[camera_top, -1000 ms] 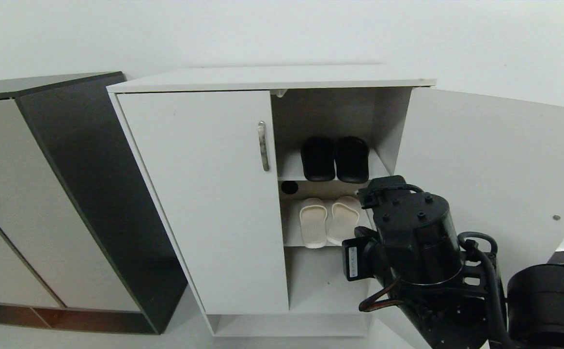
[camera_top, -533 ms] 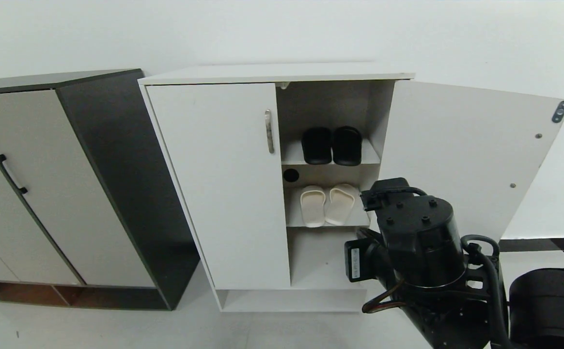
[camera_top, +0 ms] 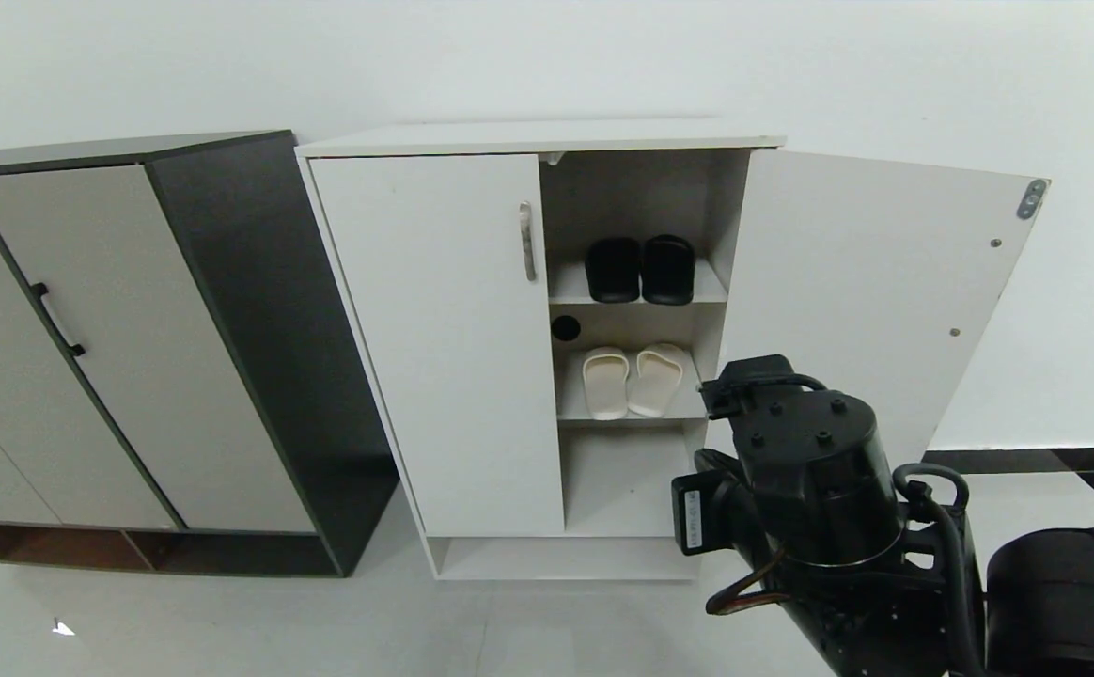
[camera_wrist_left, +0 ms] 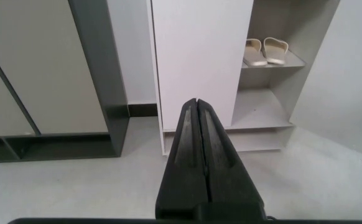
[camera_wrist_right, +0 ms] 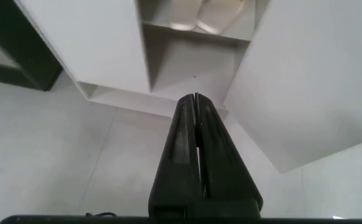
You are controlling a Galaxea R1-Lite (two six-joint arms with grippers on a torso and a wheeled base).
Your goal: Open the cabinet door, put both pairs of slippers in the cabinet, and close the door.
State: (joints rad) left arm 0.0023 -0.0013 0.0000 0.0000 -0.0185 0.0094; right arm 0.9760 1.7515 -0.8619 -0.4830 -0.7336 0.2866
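Black slippers (camera_top: 641,269) on top shelf of white cabinet (camera_top: 434,329), cream slippers (camera_top: 632,379) one shelf down. R door (camera_top: 867,282) wide open. Dark cabinet (camera_top: 227,329) just beside, on my left. My left gripper (camera_wrist_left: 197,106) & right gripper (camera_wrist_right: 196,99): fingers pressed together, empty.

Matte black throughout. On the right arm (camera_top: 815,480), a drum-shaped joint housing studded with small recessed screws, 1 white label (camera_top: 691,512) on a side block, a looped black cable (camera_top: 932,470) and a brownish cable (camera_top: 740,590) beneath. Left gripper (camera_wrist_left: 196,109) and right gripper (camera_wrist_right: 195,102): 2 tapered black fingers each, thin seam between.
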